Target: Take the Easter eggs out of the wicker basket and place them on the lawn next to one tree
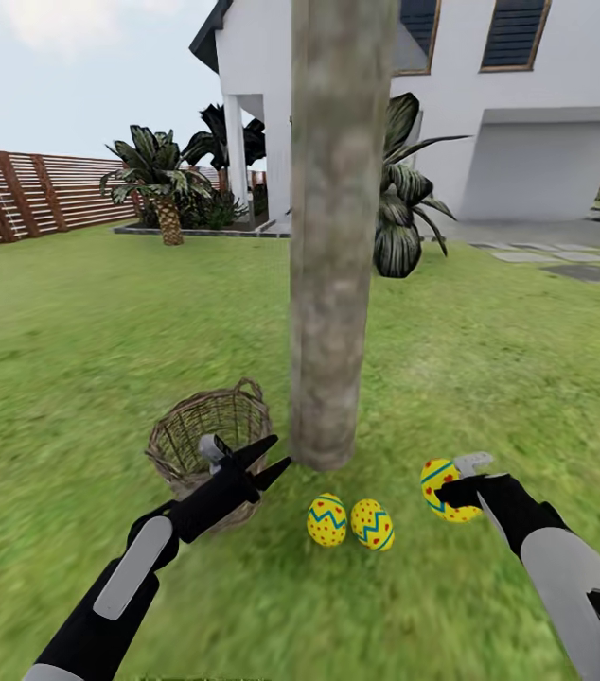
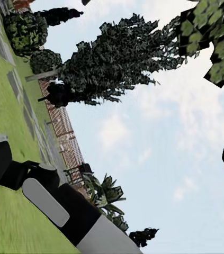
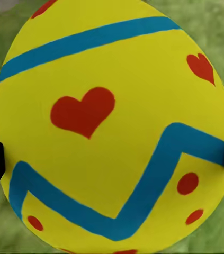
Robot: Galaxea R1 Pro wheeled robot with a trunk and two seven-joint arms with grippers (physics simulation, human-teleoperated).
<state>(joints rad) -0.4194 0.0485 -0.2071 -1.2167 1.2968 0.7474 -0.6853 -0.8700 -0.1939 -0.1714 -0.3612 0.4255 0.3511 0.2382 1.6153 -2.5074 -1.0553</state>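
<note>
The tree's thick grey-brown trunk rises from the lawn at the centre. The wicker basket stands just left of its base, and what I see of its inside is bare weave. Two Easter eggs lie side by side on the grass in front of the trunk. My right gripper is shut on the third egg just right of them, low over the grass; in the right wrist view this egg sits between the fingertips. My left gripper is open and holds nothing, between basket and trunk.
A short palm and a wooden fence stand at the back left. The white house and a leafy plant are behind the trunk. Paving slabs lie at the far right. Open grass spreads left and right.
</note>
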